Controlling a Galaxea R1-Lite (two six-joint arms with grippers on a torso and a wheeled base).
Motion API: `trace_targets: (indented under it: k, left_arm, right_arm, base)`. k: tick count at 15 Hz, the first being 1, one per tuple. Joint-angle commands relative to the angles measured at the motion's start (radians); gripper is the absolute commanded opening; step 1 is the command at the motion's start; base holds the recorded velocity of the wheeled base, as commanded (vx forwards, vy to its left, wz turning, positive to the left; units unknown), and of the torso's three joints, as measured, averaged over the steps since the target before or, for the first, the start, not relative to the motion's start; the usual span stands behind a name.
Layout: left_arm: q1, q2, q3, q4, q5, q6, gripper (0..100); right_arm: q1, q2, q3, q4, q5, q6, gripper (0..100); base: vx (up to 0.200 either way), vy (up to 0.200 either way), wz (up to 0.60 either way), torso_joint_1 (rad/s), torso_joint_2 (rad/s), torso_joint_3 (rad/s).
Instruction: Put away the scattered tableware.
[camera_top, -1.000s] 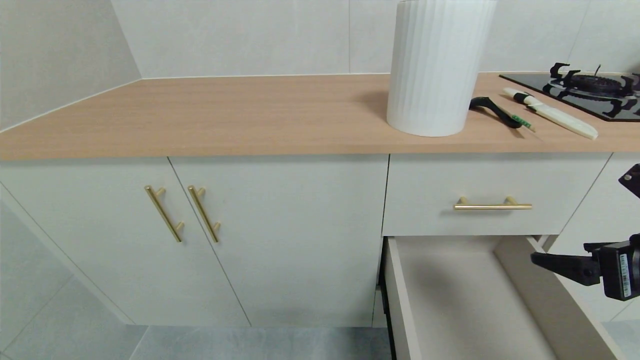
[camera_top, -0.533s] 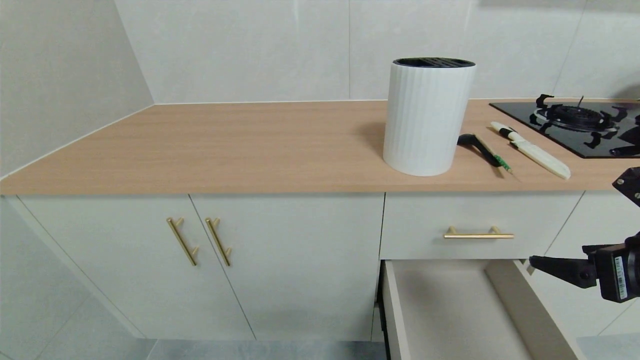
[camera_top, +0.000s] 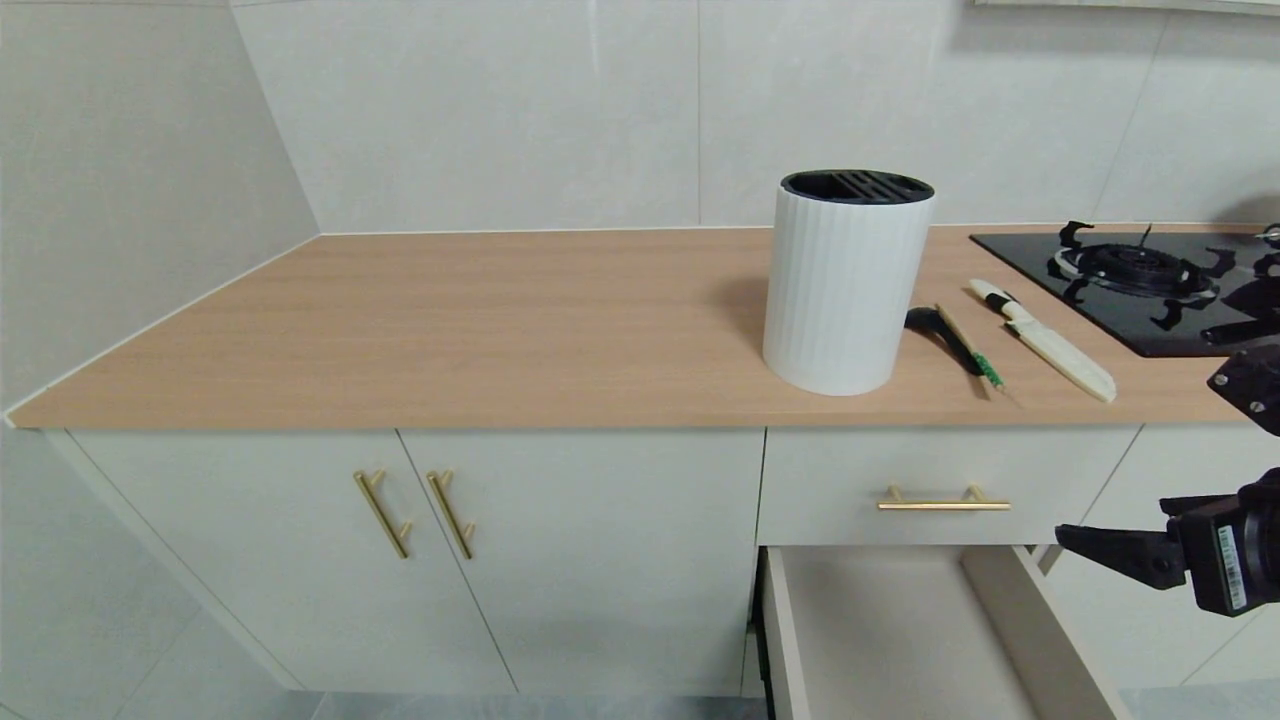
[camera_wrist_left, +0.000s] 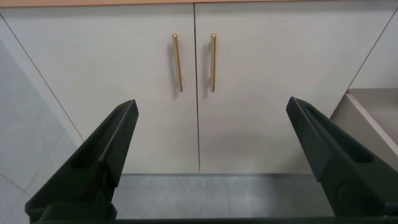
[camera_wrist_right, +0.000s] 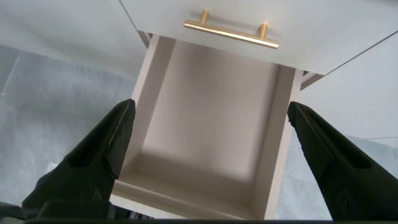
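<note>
In the head view, a white ribbed cylindrical holder with a black slotted top (camera_top: 848, 290) stands right of centre on the light wooden countertop (camera_top: 450, 330). Just right of it lie a black curved utensil (camera_top: 933, 324), partly hidden behind the holder, and a thin wooden stick with a green tip (camera_top: 970, 352) lying along it. A white-bladed knife with a black band on its handle (camera_top: 1046, 341) lies a little farther right, near the black glass gas hob (camera_top: 1135, 295) at the right edge. Below the counter, a closed white drawer with a brass bar handle (camera_top: 943, 503) sits above a pulled-out white lower drawer (camera_top: 790, 640) at the bottom right. The right gripper (camera_top: 1075, 540) hangs at the lower right, beside that open drawer. In the left wrist view, the left gripper (camera_wrist_left: 210, 106) has its jaws spread wide with nothing between them, facing two white cabinet doors with brass handles (camera_wrist_left: 177, 62). In the right wrist view, the right gripper's jaws are likewise wide apart and hold nothing, above the open drawer.
</note>
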Motion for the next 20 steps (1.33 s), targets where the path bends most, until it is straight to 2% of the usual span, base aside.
trace_targets:
  k: [1,4,6,9,11,14,17,20]
  left_arm:
    - [0.000,0.000,0.000,0.000,0.000,0.000,100]
    - [0.000,0.000,0.000,0.000,0.000,0.000,100]
    - [0.000,0.000,0.000,0.000,0.000,0.000,100]
    - [0.000,0.000,0.000,0.000,0.000,0.000,100]
    - [0.000,0.000,0.000,-0.002,0.000,0.000,100]
    - [0.000,0.000,0.000,0.000,0.000,0.000,100]
    - [0.000,0.000,0.000,0.000,0.000,0.000,100]
    - [0.000,0.000,0.000,0.000,0.000,0.000,100]
  right_arm:
    - [0.000,0.007,0.002,0.000,0.000,-0.001,100]
    - [0.000,0.016,-0.051,0.006,-0.029,0.015,100]
    - [0.000,0.067,-0.169,0.034,-0.067,0.079,100]
    - [-0.003,0.346,-0.597,0.274,-0.123,0.260,100]
    - [-0.003,0.479,-0.769,0.333,-0.158,0.354,100]
    - [-0.017,0.594,-0.817,0.327,-0.185,0.432,100]
    - [-0.034,0.657,-0.818,0.313,-0.258,0.432,100]
    - [-0.040,0.665,-0.817,0.300,-0.262,0.432,100]
  base:
    - [0.000,0.000,0.00,0.000,0.00,0.000]
    - [0.000,0.000,0.00,0.000,0.00,0.000]
    - [0.000,0.000,0.00,0.000,0.00,0.000]
    - [0.000,0.000,0.00,0.000,0.00,0.000]
    - [0.000,0.000,0.00,0.000,0.00,0.000]
    - [0.000,0.000,0.00,0.000,0.00,0.000]
    - [0.000,0.000,0.00,0.000,0.00,0.000]
    - [0.000,0.000,0.00,0.000,0.00,0.000]
